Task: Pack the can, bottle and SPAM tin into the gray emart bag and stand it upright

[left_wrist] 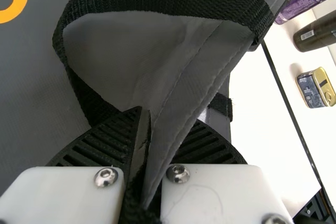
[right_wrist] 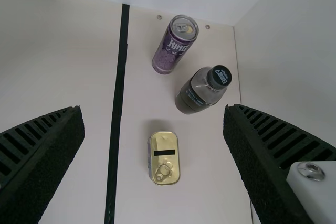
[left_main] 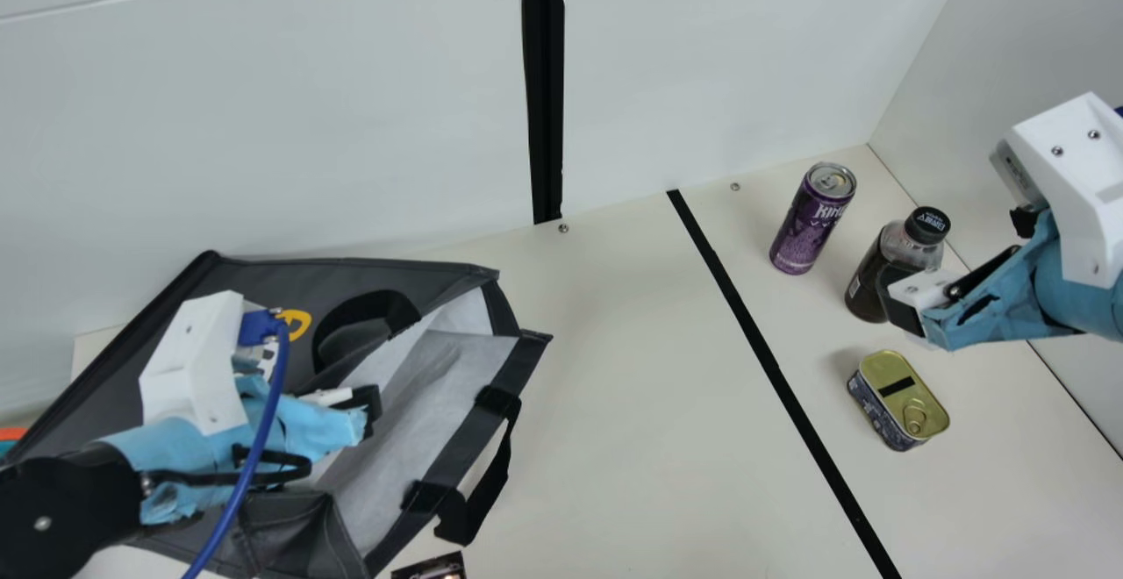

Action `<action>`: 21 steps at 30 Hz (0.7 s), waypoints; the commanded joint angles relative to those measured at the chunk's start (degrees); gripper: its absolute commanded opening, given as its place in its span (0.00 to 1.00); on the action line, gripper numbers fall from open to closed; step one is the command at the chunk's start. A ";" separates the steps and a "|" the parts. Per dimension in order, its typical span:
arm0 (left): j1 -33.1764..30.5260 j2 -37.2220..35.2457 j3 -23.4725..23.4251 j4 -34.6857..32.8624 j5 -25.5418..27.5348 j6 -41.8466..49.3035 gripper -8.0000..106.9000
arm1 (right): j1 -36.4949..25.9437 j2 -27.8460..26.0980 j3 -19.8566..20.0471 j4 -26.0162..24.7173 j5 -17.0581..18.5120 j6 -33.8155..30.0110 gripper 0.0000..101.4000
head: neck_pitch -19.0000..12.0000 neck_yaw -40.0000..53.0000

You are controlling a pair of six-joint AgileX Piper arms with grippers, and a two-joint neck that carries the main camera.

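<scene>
"Gray first: find the emart bag point(left_main: 412, 403) at eight o'clock in the main view, on its side, mouth toward four."

"Gripped?"

"By the left gripper point(left_main: 373, 408), fingers pinching its rim. See the right gripper point(left_main: 961, 261) at three, fingers wide apart."

"And on the bench point(left_main: 632, 386)?"

"Spot the can point(left_main: 811, 224) before three, bottle point(left_main: 873, 276) at three, both upright; SPAM tin point(left_main: 899, 399) at four, lid up, long axis eleven-to-five."
</scene>
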 commanded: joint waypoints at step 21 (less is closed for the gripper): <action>-0.10 0.00 0.13 1.48 -0.56 -0.49 0.00 | 0.00 0.00 0.00 0.00 0.00 0.00 0.94 | -1.30 -0.14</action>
